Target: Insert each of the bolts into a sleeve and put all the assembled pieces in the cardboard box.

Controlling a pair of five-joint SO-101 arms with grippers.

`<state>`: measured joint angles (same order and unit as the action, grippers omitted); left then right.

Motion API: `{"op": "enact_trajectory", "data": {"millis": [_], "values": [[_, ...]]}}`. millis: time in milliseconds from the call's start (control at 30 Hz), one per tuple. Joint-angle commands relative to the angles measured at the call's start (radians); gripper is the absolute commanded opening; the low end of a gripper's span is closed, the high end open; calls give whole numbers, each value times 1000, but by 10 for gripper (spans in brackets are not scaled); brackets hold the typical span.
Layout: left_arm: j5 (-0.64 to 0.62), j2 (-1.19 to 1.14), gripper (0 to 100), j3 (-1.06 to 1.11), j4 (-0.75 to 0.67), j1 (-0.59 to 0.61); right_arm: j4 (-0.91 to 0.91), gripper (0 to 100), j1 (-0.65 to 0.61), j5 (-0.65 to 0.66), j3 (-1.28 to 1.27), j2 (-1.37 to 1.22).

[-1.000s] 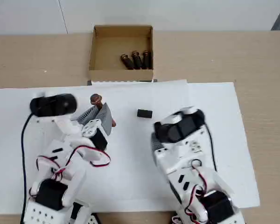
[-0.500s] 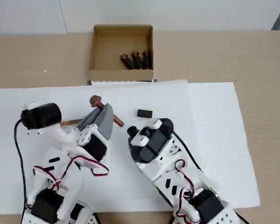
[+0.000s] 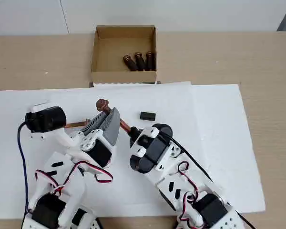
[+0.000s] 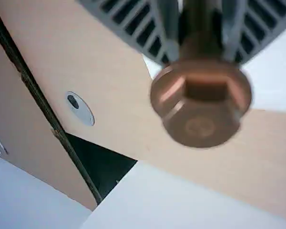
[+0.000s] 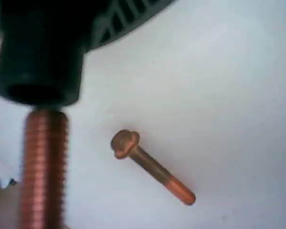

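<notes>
Coppery metal bolt [image 4: 200,102], matt sleeve [image 5: 40,62]

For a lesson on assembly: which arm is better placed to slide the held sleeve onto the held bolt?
Likely right. The right tool holds the sleeve with its opening at the threaded tip of the bolt, which the left tool clamps behind its head.

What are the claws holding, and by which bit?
Left gripper: bolt, by its shank below the head. Right gripper: black sleeve, by its back end.
</notes>
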<state>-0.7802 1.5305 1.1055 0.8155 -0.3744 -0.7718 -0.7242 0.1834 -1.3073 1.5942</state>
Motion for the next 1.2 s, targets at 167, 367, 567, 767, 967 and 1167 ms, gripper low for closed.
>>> {"op": "enact_trajectory", "data": {"millis": [167,367,567,767,967,1167], "values": [[-3,5,5,28,-26,-61,31,3,-13,9,12,8],[-3,5,5,42,12,-71,31,3,-13,9,12,8],[2,5,5,44,124,-123,31,3,-13,9,11,8],[5,5,5,44,132,-118,31,3,-13,9,6,8],[23,5,115,41,129,-61,31,3,-13,9,6,8],[32,5,160,12,135,-40,28,3,-13,9,6,8]]}}
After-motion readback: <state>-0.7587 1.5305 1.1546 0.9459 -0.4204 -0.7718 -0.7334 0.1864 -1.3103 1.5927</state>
